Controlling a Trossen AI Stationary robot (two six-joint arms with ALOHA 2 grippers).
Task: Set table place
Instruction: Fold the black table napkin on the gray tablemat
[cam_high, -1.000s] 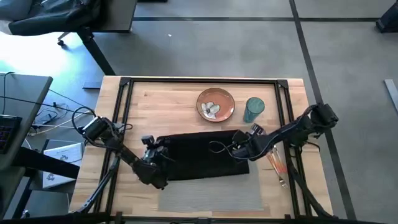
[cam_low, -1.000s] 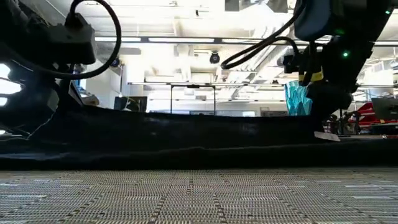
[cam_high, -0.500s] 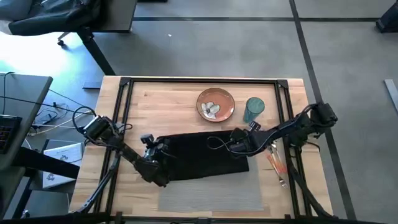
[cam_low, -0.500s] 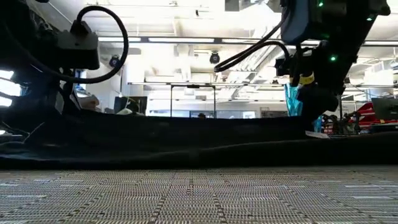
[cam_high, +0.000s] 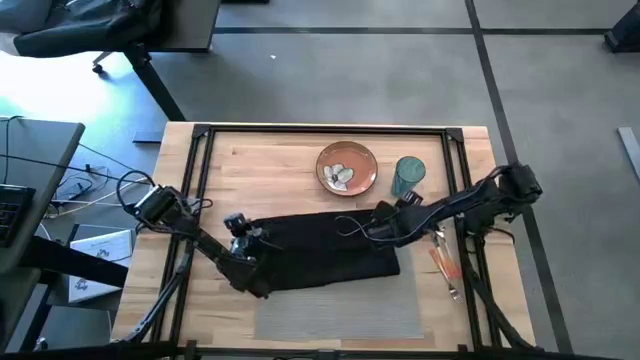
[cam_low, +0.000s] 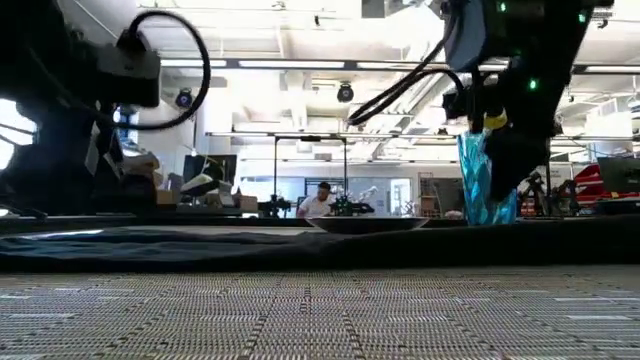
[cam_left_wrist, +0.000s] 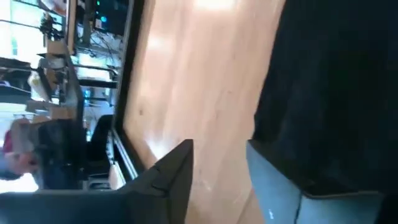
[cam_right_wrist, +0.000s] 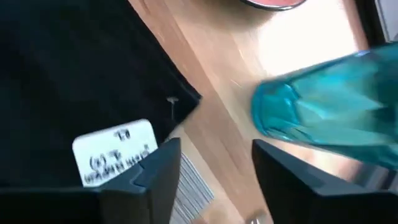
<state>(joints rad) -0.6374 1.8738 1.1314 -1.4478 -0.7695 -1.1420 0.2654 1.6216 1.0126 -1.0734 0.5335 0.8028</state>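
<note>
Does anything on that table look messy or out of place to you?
Yes: the black napkin lies spread wide across the far part of the grey placemat, spilling onto the wood. The plate sits off the mat, and the cutlery lies angled beside the mat.

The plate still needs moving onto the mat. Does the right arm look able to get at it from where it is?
Probably yes. The right gripper hangs open at the napkin's far right corner, with the plate just beyond across bare table; the teal glass stands off to the side.

Grey floor (cam_high: 400, 70) with dark seam lines surrounds the work area. A grey desk (cam_high: 35, 165) stands alongside. Ceiling strip lights (cam_low: 290, 64) illuminate the workshop; a seated person (cam_low: 320, 202) is visible beyond.
</note>
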